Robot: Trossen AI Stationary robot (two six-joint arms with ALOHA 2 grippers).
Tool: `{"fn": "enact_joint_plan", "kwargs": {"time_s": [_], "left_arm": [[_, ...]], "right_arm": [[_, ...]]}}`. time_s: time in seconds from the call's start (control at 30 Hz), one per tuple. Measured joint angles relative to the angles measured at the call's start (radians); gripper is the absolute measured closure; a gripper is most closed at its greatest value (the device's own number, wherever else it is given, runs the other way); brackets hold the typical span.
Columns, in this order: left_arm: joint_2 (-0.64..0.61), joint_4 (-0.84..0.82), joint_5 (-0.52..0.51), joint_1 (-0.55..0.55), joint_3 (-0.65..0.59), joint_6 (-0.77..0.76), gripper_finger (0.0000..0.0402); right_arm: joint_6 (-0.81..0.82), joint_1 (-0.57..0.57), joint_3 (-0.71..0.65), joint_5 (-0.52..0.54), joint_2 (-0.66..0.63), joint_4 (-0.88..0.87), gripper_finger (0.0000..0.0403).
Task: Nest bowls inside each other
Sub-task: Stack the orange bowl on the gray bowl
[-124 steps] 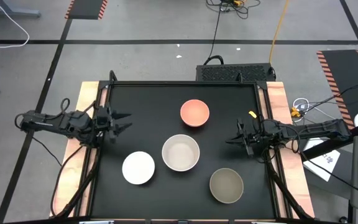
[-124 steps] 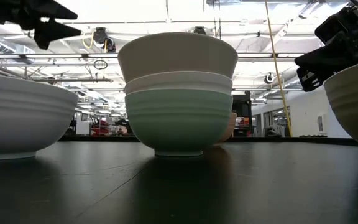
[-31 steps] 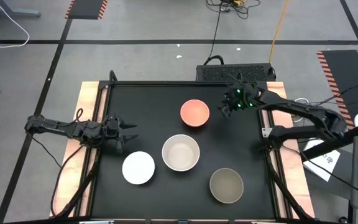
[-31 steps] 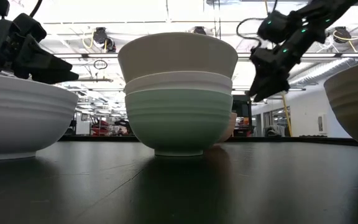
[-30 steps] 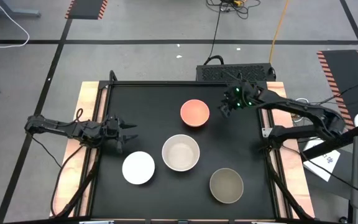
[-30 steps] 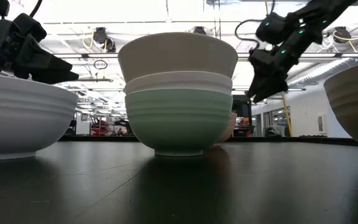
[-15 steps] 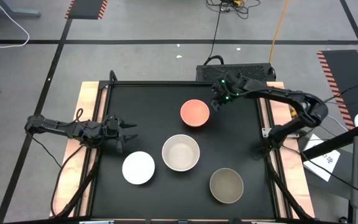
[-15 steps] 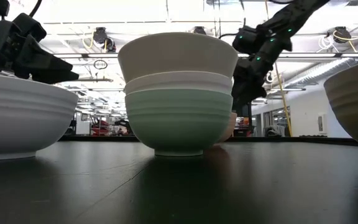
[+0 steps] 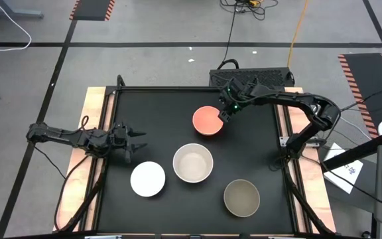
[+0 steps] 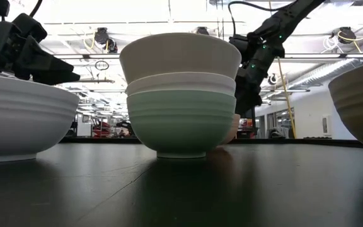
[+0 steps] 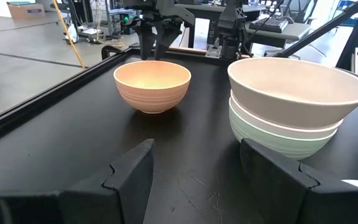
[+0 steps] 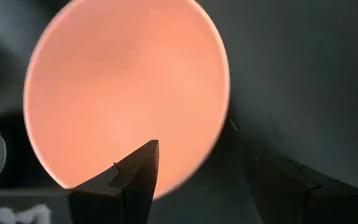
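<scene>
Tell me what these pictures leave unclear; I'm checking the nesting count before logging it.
- Stack, high view: only the top bowl shows; those beneath are hidden by it.
- Pink bowl, low view: mostly hidden behind the stack.
- Olive bowl, low view: cut off by the edge.
- Right gripper: whether it touches the pink bowl's rim cannot be told.

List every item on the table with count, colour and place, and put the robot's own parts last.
Coral-pink bowl: one, at the table's far middle, standing alone.
Nested stack: one, at the table's centre; beige-grey bowl on top, white bowl in the middle, mint-green bowl at the bottom.
White bowl: one, near left of the stack, alone.
Olive-tan bowl: one, near right of the stack, alone.
Table: one, black top with wooden side edges.
Left claw: open, empty, at the table's left edge, beyond the lone white bowl.
Right claw: open, over the coral-pink bowl's right rim, gripping nothing.
</scene>
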Motion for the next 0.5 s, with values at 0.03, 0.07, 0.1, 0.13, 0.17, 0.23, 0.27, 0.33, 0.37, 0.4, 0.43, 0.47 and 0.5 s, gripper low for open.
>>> {"fn": "enact_joint_plan", "kwargs": {"time_s": [0.03,0.07,0.1,0.13,0.17,0.23,0.27,0.33,0.37,0.4,0.43,0.47,0.5], "left_arm": [[0.000,0.000,0.000,0.000,0.000,0.004,0.0163],[0.000,0.000,0.000,0.000,0.000,0.006,0.0163],[0.000,0.000,0.000,0.000,0.000,0.006,0.0163],[0.000,0.000,0.000,0.000,0.000,0.007,0.0163],[0.000,0.000,0.000,0.000,0.000,0.007,0.0163],[0.000,0.001,0.000,0.000,0.000,0.007,0.0163],[0.000,0.001,0.000,0.000,0.000,0.007,0.0163],[0.000,0.001,0.000,0.000,0.000,0.007,0.0163],[0.000,0.001,0.000,0.000,0.000,0.005,0.0163],[0.000,0.001,0.000,0.000,0.000,0.005,0.0163],[0.000,0.001,0.000,0.000,0.000,0.005,0.0163],[0.000,0.001,0.000,0.000,0.000,0.005,0.0163],[0.000,0.001,0.000,0.000,0.000,0.005,0.0163]], "right_arm": [[0.001,0.003,0.000,-0.001,0.003,0.011,0.0186],[0.004,0.004,0.000,-0.002,0.007,0.013,0.0186],[0.008,0.007,0.000,-0.004,0.013,0.009,0.0186],[0.008,0.009,0.000,-0.012,0.020,0.008,0.0186],[0.008,0.009,0.000,-0.021,0.027,0.008,0.0186],[0.014,0.009,0.000,-0.024,0.045,0.010,0.0186],[0.016,0.009,0.000,-0.024,0.054,0.010,0.0186],[0.014,0.009,0.000,-0.024,0.071,0.011,0.0186],[0.008,0.009,0.000,-0.023,0.077,0.011,0.0186],[0.000,0.009,0.000,-0.023,0.082,0.013,0.0186],[-0.011,0.009,0.000,-0.023,0.084,0.014,0.0187],[-0.022,0.009,0.000,-0.023,0.084,0.014,0.0189],[-0.032,0.009,0.000,-0.024,0.084,0.017,0.0194]]}}
